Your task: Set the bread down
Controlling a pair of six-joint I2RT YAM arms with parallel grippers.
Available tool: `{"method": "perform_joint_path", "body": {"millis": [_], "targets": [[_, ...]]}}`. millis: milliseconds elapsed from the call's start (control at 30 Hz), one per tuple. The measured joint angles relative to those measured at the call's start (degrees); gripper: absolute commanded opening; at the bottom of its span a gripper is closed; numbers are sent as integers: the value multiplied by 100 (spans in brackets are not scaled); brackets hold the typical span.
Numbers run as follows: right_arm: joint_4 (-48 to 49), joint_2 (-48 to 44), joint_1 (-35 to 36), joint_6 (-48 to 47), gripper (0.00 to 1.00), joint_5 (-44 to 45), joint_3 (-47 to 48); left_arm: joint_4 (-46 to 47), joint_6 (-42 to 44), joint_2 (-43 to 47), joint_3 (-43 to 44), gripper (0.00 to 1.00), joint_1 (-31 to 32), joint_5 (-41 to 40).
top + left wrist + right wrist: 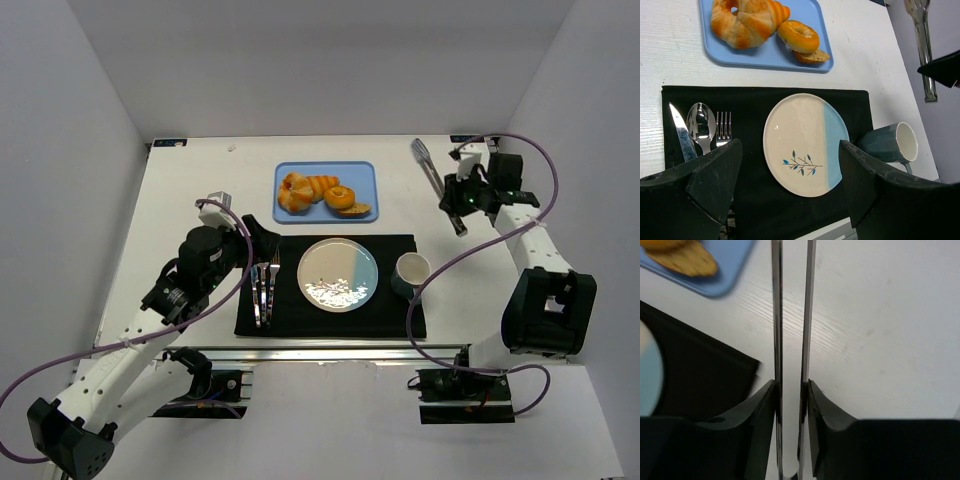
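Note:
The bread (340, 196), a small golden ring-shaped bun, lies on the blue tray (362, 175) at the back, resting partly on a flat brown slice (358, 210). It also shows in the left wrist view (798, 36). The white and pale-blue plate (338, 275) sits empty on the black placemat (330, 320). My right gripper (458, 203) is shut on the handles of metal tongs (428, 165), right of the tray; the two tong arms (777, 315) run between its fingers. My left gripper (262, 238) is open and empty over the mat's left part.
Two ridged croissant rolls (300, 190) share the tray's left side. A knife, spoon and fork (265, 285) lie on the mat left of the plate. A dark teal mug (411, 270) stands right of the plate. White walls enclose the table.

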State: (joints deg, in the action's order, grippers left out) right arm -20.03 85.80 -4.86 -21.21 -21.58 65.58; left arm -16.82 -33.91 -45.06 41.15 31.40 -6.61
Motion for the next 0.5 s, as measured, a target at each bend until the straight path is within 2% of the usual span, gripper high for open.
{"method": "perform_joint_path", "body": {"millis": [133, 300, 500], "targets": [[-219, 15, 629, 17, 46, -179, 378, -15, -15, 68, 9, 87, 0, -2], [-420, 245, 1370, 24, 46, -352, 772, -140, -83, 308, 17, 87, 0, -7], [-590, 533, 1904, -35, 46, -380, 1141, -321, -214, 651, 17, 87, 0, -55]]}}
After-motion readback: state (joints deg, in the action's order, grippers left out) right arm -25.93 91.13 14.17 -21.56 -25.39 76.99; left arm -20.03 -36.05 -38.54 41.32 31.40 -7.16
